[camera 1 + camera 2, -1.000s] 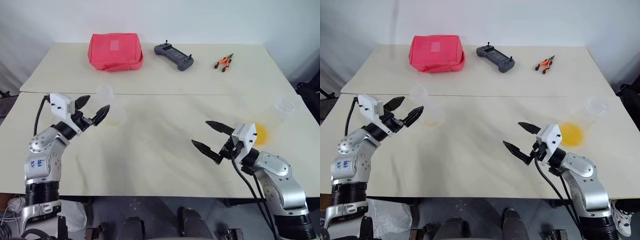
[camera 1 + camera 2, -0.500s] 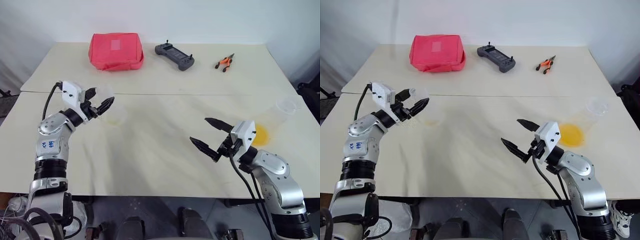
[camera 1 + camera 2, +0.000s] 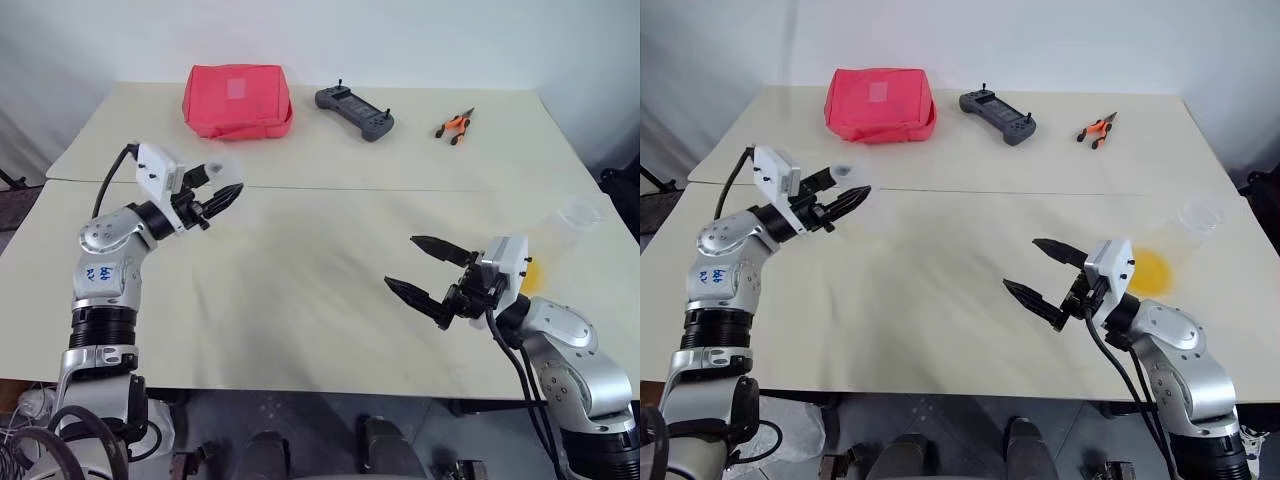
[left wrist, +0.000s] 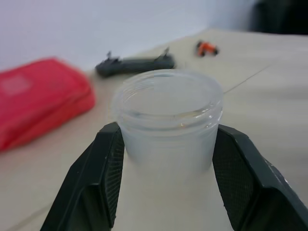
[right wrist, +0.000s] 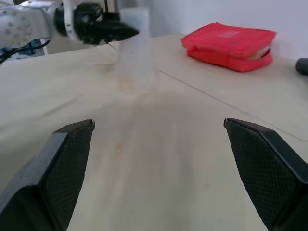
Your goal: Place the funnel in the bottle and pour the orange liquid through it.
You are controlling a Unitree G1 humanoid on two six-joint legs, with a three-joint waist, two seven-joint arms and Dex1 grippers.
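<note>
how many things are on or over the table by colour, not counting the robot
clear or translucent: 2, the bottle and the cup with the orange liquid
red: 1, the pouch
grey: 1, the controller
orange-handled: 1, the pliers
total: 5

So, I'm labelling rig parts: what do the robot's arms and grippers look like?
Silver jointed arms, black bands between segments, black cables looping off the wrists. The left gripper and right gripper each have a white wrist block and two pointed black fingers with textured inner pads. Blue writing marks the left arm.
</note>
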